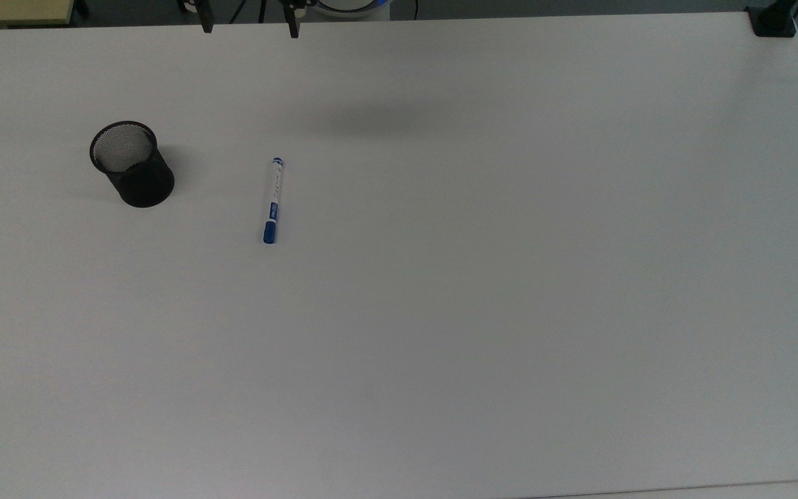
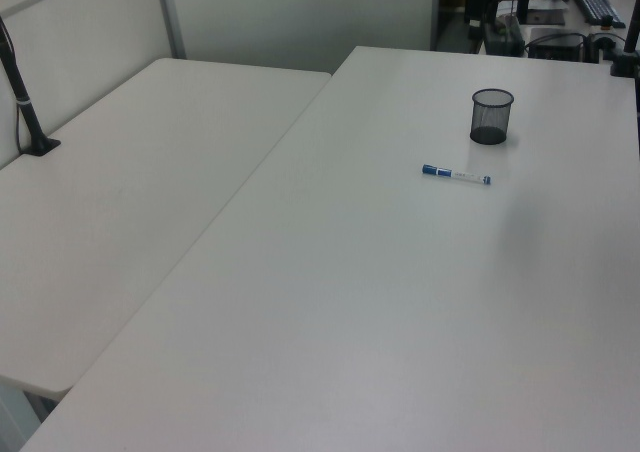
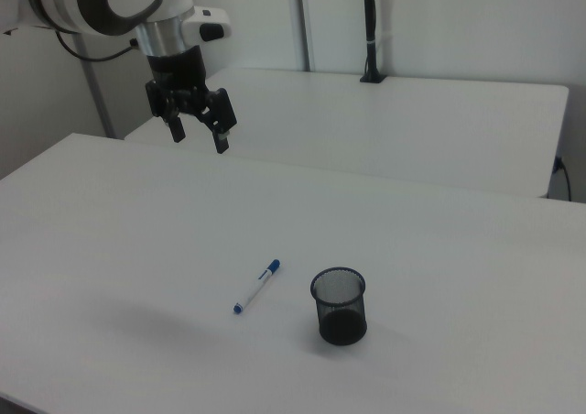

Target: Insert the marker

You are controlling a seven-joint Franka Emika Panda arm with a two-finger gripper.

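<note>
- Overhead, my gripper hangs high above the white table, jaws spread, holding nothing.
- Risk, as I judge it: the marker lies flat and round, so an off-centre pinch could roll it away; a tilted carry could tip the black mesh cup.
- The marker is slim and white-barrelled, blue cap pointing away from me, resting near the cup, apart from it.

You have one slim white-barrelled marker with a blue cap and one black mesh cup lying on one white table, a second white table beside it, and one two-fingered black hand.
</note>
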